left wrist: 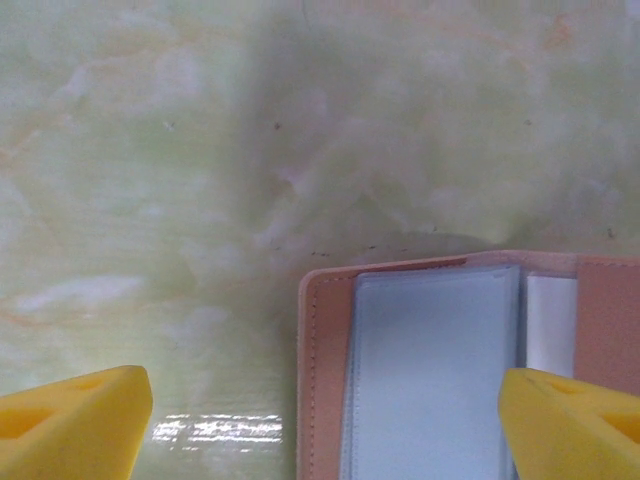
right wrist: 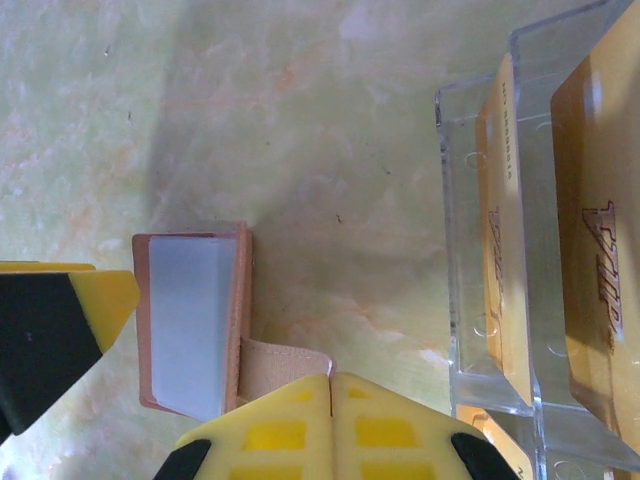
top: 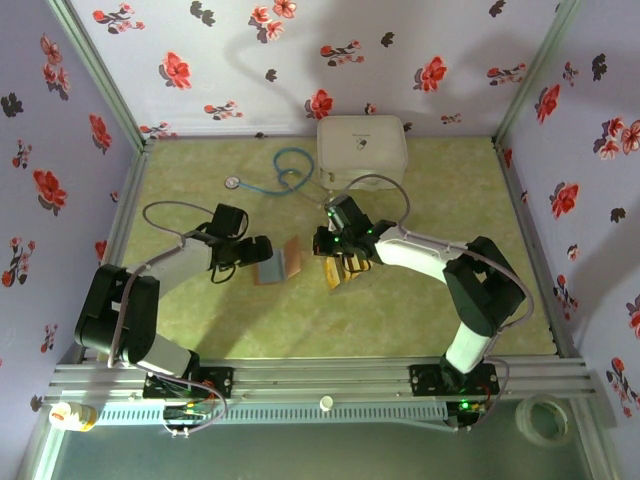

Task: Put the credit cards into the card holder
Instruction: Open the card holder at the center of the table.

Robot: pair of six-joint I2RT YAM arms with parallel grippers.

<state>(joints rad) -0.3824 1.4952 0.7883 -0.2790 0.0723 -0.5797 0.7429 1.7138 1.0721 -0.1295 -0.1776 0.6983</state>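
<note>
Green marbled table (top: 250,325); floral walls (top: 350,60)

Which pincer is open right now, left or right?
The left pincer: its yellow fingers stand wide apart by the opened card holder. On the right pincer the fingers are pressed together.

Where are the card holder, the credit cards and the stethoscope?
card holder (left wrist: 430,370): left wrist view, pale inside sleeve.
credit cards (right wrist: 600,170): right wrist view, golden card face.
stethoscope (top: 232,182): top view, round chest piece.
</note>
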